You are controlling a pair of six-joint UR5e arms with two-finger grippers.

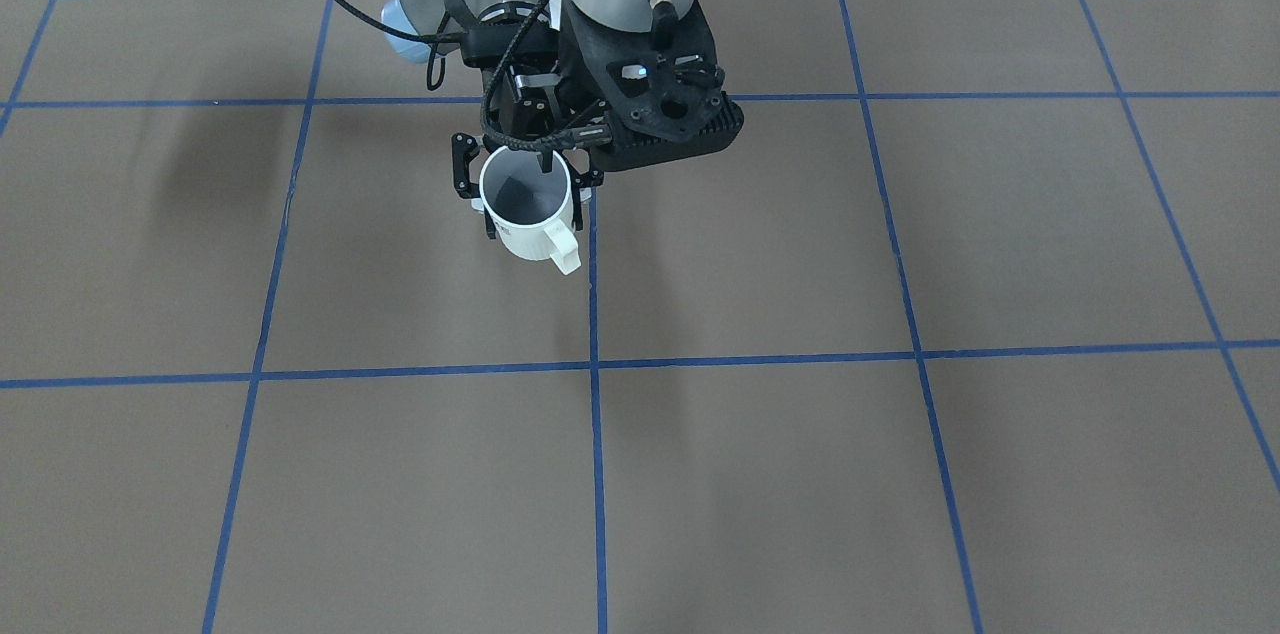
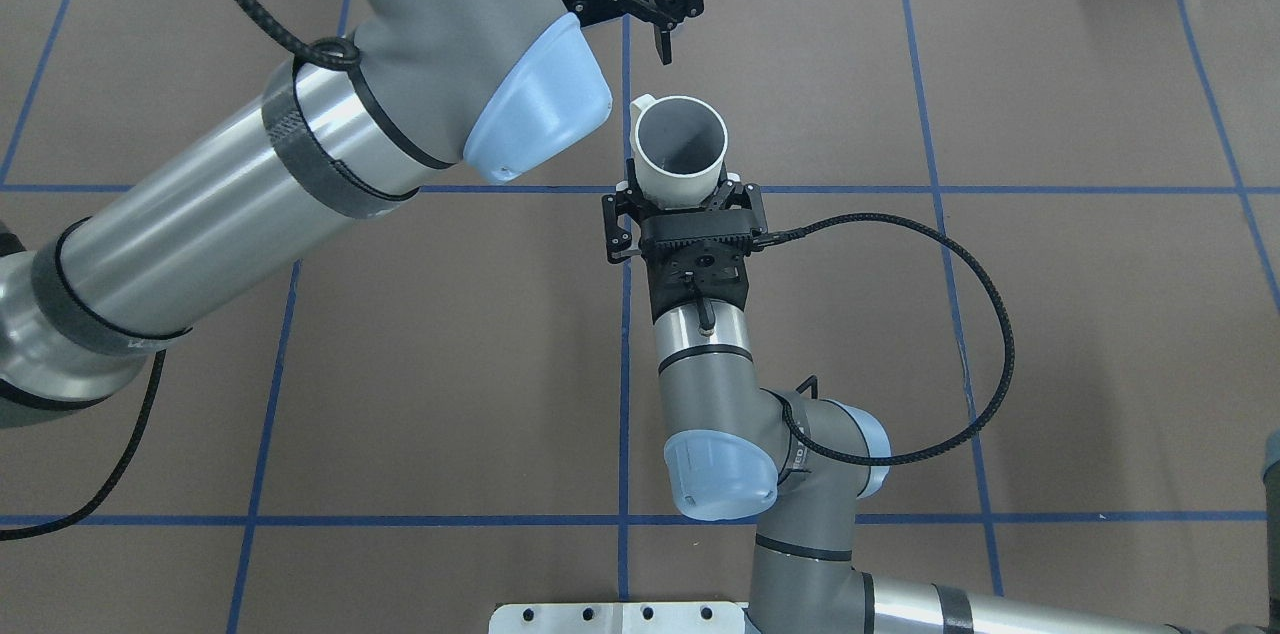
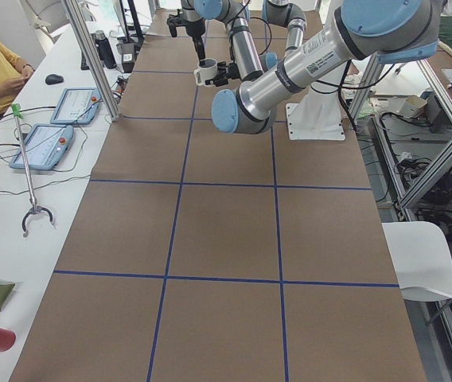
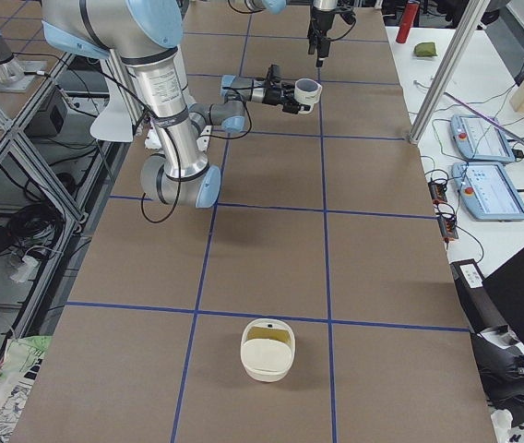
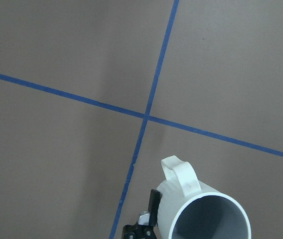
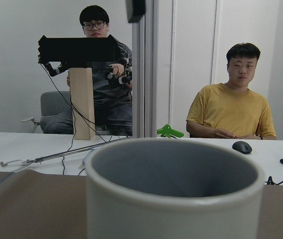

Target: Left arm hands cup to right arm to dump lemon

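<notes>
- Working over one brown bench point(image 1: 900, 474) ruled with blue tape lines, I have two arms out. My left arm point(image 2: 200, 214) comes in from the left, and my right arm point(image 2: 700, 364) comes up from the near right.
- Two operators sit beyond the far edge, one in grey point(image 6: 97, 64) and one in yellow point(image 6: 238, 94).
- One cream bowl point(image 4: 267, 351) stands on the bench at its right end, well apart from everything else. Something yellowish lies in it, but I cannot make out what. I take the bowl for the dumping spot, though that is a guess.
- One cup point(image 2: 680, 152) is held upright near the middle of the bench, mouth up. The side views suggest it is clear of the surface. Both downward views show only grey inside it, so I count no lemon with any certainty.
- My right pincer point(image 2: 684, 199) pinches the cup's body from the near side, with one finger on each flank. I judge the hand-over half of the job done.
- My left pincer point(image 2: 672, 19) hangs just beyond and above the cup, apart from it. Its fingers look spread and it grips nothing.
- One squared handle point(image 1: 563, 249) points away from my right wrist, toward the far left, free of both pincers.
- By my reckoning, what is left is to carry the cup right to the bowl and tip it over.
</notes>
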